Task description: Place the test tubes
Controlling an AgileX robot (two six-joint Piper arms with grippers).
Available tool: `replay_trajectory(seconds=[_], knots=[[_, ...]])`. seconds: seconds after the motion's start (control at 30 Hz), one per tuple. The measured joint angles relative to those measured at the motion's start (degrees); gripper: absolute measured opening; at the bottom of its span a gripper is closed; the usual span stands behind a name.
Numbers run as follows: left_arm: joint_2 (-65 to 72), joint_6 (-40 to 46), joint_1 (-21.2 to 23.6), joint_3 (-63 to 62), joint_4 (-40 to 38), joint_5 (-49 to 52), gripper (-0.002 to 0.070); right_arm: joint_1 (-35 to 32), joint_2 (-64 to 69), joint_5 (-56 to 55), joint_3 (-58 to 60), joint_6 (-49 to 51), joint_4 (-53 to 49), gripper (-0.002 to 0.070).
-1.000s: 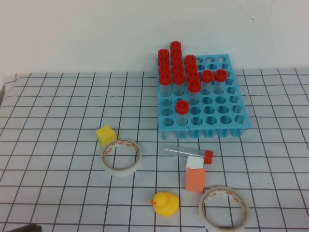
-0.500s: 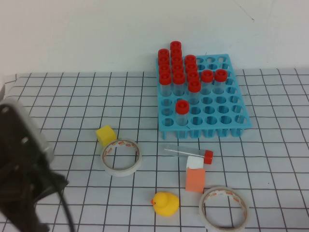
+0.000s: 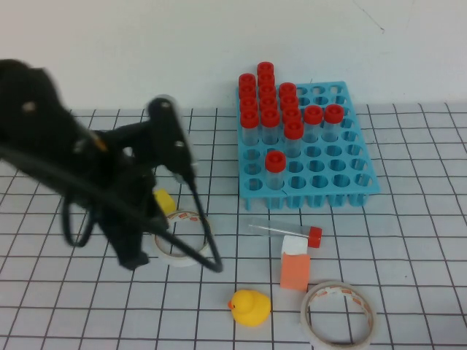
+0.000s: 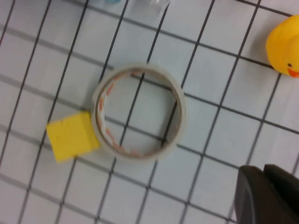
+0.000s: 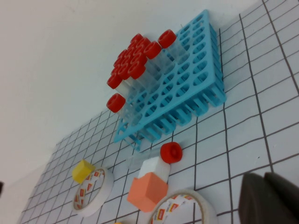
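A clear test tube (image 3: 281, 230) with a red cap (image 3: 314, 235) lies flat on the grid mat, just in front of the blue rack (image 3: 357, 182). The rack holds several red-capped tubes upright in its back-left rows. My left gripper (image 3: 135, 257) is shut and empty, hovering near the left tape ring (image 3: 184, 257), well left of the lying tube. In the left wrist view its fingertips (image 4: 254, 179) sit beside that ring (image 4: 181, 112). My right gripper (image 5: 264, 179) is shut and empty, low over the mat to the near right of the tube's cap (image 5: 170, 152) and the rack (image 5: 212, 93).
An orange block with a white top (image 3: 295, 270) touches the lying tube's near side. A yellow duck (image 3: 250, 306) and a second tape ring (image 3: 338, 332) lie at the front. A yellow cube (image 3: 166, 198) peeks out behind the left arm, whose cable drapes over the left ring.
The left arm has swung in from the lower left corner and now stretches across the left middle of the table, over the cube and left tape ring. Objects have not moved.
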Motion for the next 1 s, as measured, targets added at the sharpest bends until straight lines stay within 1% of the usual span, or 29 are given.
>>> replay_trajectory(seconds=[0.13, 0.17, 0.23, 0.3, 0.47, 0.53, 0.6, 0.67, 0.87, 1.0], knots=[[6.6, 4.6, -2.3, -4.6, 0.5, 0.1, 0.0008, 0.0, 0.0, 0.0, 0.0, -0.2, 0.0, -0.0001], [7.9, 5.5, -2.6, -5.3, 0.6, 0.0, 0.0018, 0.0, 0.0, 0.0, 0.0, -0.2, 0.0, -0.0001], [11.0, 7.3, -3.7, -6.9, 0.8, -0.4, 0.0063, 0.0, 0.0, 0.0, 0.0, -0.2, 0.0, -0.0001], [13.9, 8.8, -4.7, -8.1, 1.0, -0.9, 0.0141, 0.0, 0.0, 0.0, 0.0, -0.6, 0.0, -0.0001], [19.1, 11.7, -7.1, -9.3, 3.4, -5.3, 0.0391, 0.0, 0.0, 0.0, 0.0, -1.2, -0.1, -0.0001], [20.7, 11.9, -8.1, -9.4, 4.6, -7.9, 0.0442, 0.0, 0.0, 0.0, 0.0, -1.3, -0.1, -0.0001], [22.3, 12.2, -8.9, -9.4, 5.2, -11.0, 0.0466, 0.0, 0.0, 0.0, 0.0, -1.3, -0.1, -0.0001], [23.8, 12.3, -9.7, -9.4, 5.5, -14.2, 0.0476, 0.0, 0.0, 0.0, 0.0, -1.3, -0.1, -0.0001], [26.8, 11.8, -10.1, -9.4, 5.8, -21.9, 0.0484, 0.0, 0.0, 0.0, 0.0, -1.3, -0.1, -0.0001], [28.1, 11.4, -10.1, -9.6, 6.5, -25.1, 0.0486, 0.0, 0.0, 0.3, 0.0, -1.3, -0.1, -0.0001]])
